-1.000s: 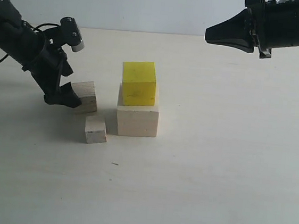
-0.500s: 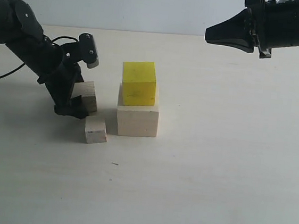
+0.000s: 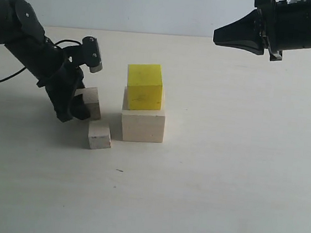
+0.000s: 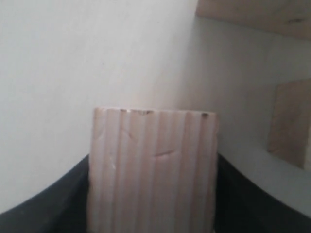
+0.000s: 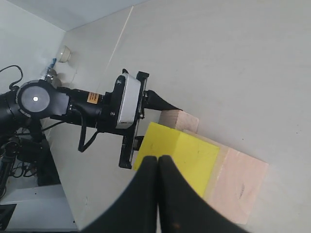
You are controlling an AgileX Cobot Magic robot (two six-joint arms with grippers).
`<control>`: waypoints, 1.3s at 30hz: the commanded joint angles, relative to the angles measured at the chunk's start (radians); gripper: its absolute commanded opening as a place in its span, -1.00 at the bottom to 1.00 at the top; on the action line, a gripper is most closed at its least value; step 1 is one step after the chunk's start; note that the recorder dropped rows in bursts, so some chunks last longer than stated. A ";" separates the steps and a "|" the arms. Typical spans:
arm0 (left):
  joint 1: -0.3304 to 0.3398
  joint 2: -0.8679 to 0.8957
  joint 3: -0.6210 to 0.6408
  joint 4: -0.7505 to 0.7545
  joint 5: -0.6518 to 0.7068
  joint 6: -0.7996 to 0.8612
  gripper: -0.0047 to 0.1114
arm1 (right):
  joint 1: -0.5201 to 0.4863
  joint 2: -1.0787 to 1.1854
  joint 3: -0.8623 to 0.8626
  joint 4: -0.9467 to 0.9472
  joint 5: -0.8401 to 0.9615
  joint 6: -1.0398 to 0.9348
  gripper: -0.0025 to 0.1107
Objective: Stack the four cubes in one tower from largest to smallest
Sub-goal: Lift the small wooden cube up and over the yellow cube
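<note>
The plywood cube (image 3: 93,102) sits on the desk (image 3: 220,184) left of centre, just beside the half-built tower and just behind the smallest cube (image 3: 99,134). A second ago the left gripper (image 3: 78,110) stood wide open at the cube's left side. Since then the arm has swung in over it and the jaws have come in on the cube. The left wrist view shows its striped face (image 4: 153,170) filling the gap, with a dark finger (image 4: 48,213) hard against each side, so the cube now looks pinched. It also looks slightly tipped compared with before, which suggests the grip has taken.

This is the pickup for the third level. Next the cube needs a lift clear of the smallest cube, then a carry rightward onto the yellow cube (image 3: 144,86).

The yellow cube has not moved. It rests on the large pale cube (image 3: 142,124), set a little toward that cube's left edge.

The right gripper (image 3: 222,36) stays high above the desk's far right, its fingers pressed together on nothing.
</note>
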 commanded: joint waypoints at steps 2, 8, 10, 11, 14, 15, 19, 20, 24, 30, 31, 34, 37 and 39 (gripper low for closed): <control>-0.003 -0.065 -0.016 0.031 0.079 -0.008 -0.92 | -0.004 -0.002 -0.006 0.004 0.002 -0.012 -0.96; -0.003 -0.233 -0.065 0.067 0.206 -0.064 -0.92 | -0.004 -0.002 -0.006 0.004 0.002 -0.048 -0.96; -0.003 -0.285 -0.104 0.067 0.276 -0.064 -0.92 | -0.004 -0.002 -0.006 0.004 -0.002 -0.048 -0.96; -0.003 -0.298 -0.118 0.067 0.298 -0.064 -0.92 | -0.004 -0.002 -0.006 0.004 -0.007 -0.048 -0.96; -0.007 -0.327 -0.182 0.073 0.380 -0.104 -0.92 | -0.004 -0.002 -0.006 0.004 -0.029 -0.048 -0.96; -0.009 -0.334 -0.211 0.076 0.410 -0.126 -0.92 | -0.004 -0.002 -0.006 0.004 -0.039 -0.048 -0.96; -0.024 -0.335 -0.329 0.093 0.512 -0.214 -0.92 | -0.004 -0.002 -0.006 0.004 -0.059 -0.045 -0.96; -0.031 -0.335 -0.349 0.107 0.525 -0.237 -0.92 | -0.004 -0.002 -0.006 0.004 -0.061 -0.041 -0.96; -0.083 -0.329 -0.421 0.200 0.574 -0.328 -0.92 | -0.004 -0.002 -0.006 0.004 -0.061 -0.035 -0.96; -0.165 -0.306 -0.458 0.241 0.576 -0.381 -0.92 | -0.004 -0.002 -0.006 0.004 -0.077 -0.035 -0.96; -0.177 -0.296 -0.458 0.247 0.576 -0.386 -0.92 | -0.004 -0.002 -0.006 0.004 -0.083 -0.035 -0.96; -0.202 -0.251 -0.460 0.253 0.576 -0.396 -0.92 | -0.004 -0.002 -0.004 0.004 -0.106 -0.037 -0.96; -0.223 -0.200 -0.497 0.248 0.576 -0.398 -0.92 | -0.004 -0.002 -0.004 0.004 -0.110 -0.037 -0.96; -0.240 -0.173 -0.538 0.248 0.576 -0.394 -0.92 | -0.004 -0.002 -0.004 0.004 -0.096 -0.037 -0.96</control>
